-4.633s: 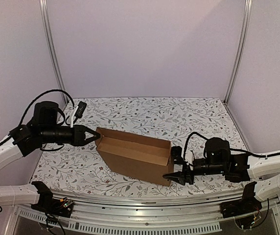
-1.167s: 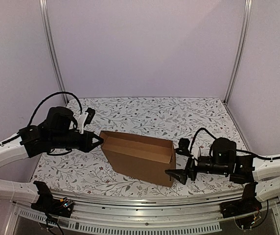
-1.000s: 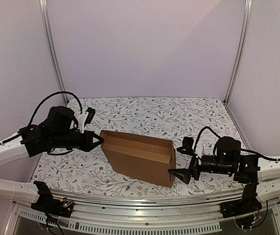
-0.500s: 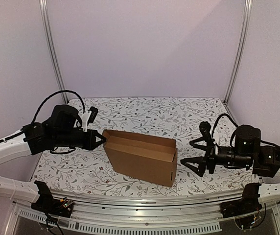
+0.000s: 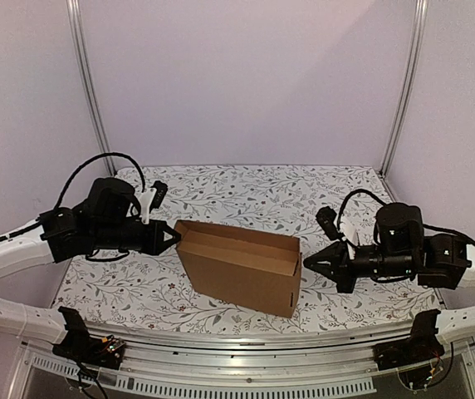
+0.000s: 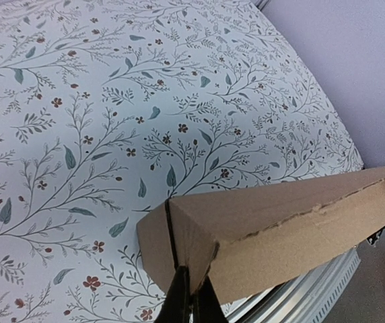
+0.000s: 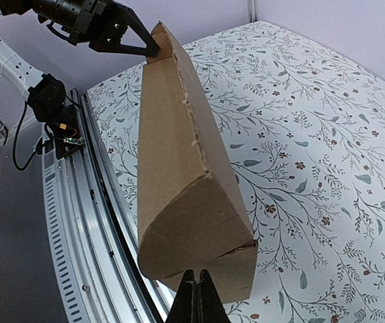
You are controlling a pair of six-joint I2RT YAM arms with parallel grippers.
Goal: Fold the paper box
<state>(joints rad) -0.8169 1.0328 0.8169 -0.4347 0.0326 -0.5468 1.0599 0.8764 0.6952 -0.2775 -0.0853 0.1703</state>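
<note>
The paper box (image 5: 237, 268) is a brown cardboard box, open at the top, lying askew in the middle of the table. My left gripper (image 5: 174, 239) is shut, and its tips press against the box's left end. In the left wrist view the shut left gripper (image 6: 192, 274) meets the end corner of the box (image 6: 300, 235). My right gripper (image 5: 307, 263) is shut and empty, pointing at the box's right end from just beside it. In the right wrist view the right gripper (image 7: 196, 272) is aimed at the rounded end flap of the box (image 7: 172, 155).
A floral cloth (image 5: 262, 195) covers the table. A metal rail (image 5: 246, 339) runs along the near edge, close to the box's front wall. Lilac walls and two upright posts (image 5: 88, 91) close in the back and sides.
My right gripper has gone from wide open to shut, and it moved up to the height of the box's right end. The left gripper and the box have barely moved.
</note>
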